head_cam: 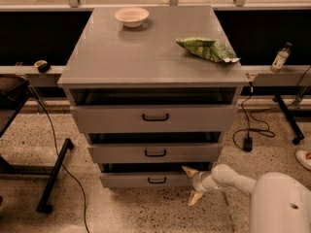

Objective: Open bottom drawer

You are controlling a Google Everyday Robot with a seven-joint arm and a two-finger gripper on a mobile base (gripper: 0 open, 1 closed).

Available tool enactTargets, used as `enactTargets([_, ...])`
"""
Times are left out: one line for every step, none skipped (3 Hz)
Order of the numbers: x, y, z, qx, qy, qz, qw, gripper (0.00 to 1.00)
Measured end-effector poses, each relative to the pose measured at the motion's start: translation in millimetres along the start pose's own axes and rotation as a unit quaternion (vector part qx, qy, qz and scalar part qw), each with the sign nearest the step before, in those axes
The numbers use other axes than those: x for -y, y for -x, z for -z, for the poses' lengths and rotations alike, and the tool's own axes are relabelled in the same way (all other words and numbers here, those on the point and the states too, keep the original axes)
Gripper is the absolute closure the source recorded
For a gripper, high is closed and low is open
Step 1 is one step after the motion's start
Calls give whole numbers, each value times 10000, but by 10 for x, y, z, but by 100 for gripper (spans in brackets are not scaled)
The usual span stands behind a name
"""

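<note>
The bottom drawer (131, 179) is the lowest and smallest grey front of three, with a small black bar handle (156, 180) at its centre. It stands slightly out from the cabinet, with a dark gap above it. My gripper (192, 185) is at the drawer's right end, near the floor, to the right of the handle. Its two pale fingers are spread apart, one pointing up by the drawer's top right corner (189, 170) and one pointing down (194, 198). They hold nothing. My white arm (238, 181) reaches in from the lower right.
The grey cabinet top (146, 52) holds a white bowl (131, 16) and a green chip bag (208, 49). The two upper drawers (155, 117) also stand slightly out. A cable and plug (248, 143) lie on the floor at right, and a black stand leg (53, 174) at left.
</note>
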State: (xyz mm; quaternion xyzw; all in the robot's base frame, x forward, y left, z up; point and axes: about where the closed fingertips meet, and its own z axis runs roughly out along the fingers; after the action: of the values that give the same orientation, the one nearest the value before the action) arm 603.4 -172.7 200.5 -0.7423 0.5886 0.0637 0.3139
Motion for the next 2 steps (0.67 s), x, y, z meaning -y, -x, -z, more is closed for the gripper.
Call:
enactTargets([106,-175,-98,-70,149,-276,9995,19])
enactTargets([156,-225,-118,-108,162,-455,9988,41])
